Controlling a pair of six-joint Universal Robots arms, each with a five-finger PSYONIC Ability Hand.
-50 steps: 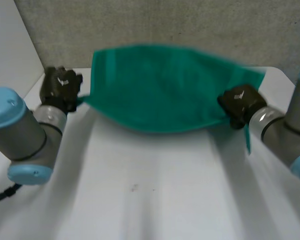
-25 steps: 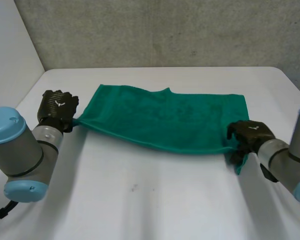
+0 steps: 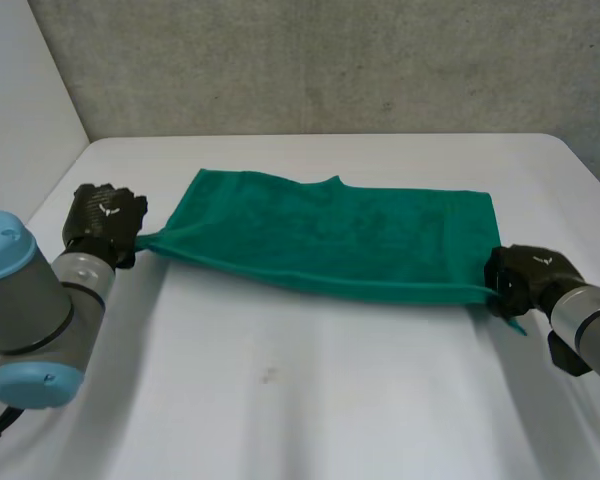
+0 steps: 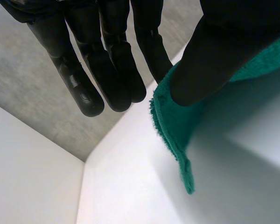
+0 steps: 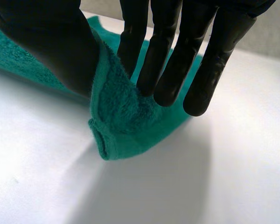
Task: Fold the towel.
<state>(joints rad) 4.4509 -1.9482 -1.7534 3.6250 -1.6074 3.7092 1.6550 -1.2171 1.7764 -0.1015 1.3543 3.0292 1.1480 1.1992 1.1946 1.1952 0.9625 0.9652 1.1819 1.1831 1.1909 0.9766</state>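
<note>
The towel [image 3: 330,235] is pinched at its two near corners. In the left wrist view the fingers [image 4: 109,70] of the left hand [image 3: 102,222] are almost straight and press the corner's edge against the thumb. In the right wrist view the fingers [image 5: 168,60] of the right hand [image 3: 525,280] do the same, with the corner bunched between them and the thumb.

From these corners outward, the left hand is at 9 o'clock of the towel and the right hand at 4 o'clock. The near edge sags in a shallow curve between them. The rest lies flat on the table [image 3: 310,400], toward 12 o'clock from its middle.

A second ago the towel was in the air, hanging in a curve between the hands. Now it is mostly put down and the hands have drawn apart, so the sag is slight. I judge it is laid out smooth and ready for a fold, which is not yet made.
</note>
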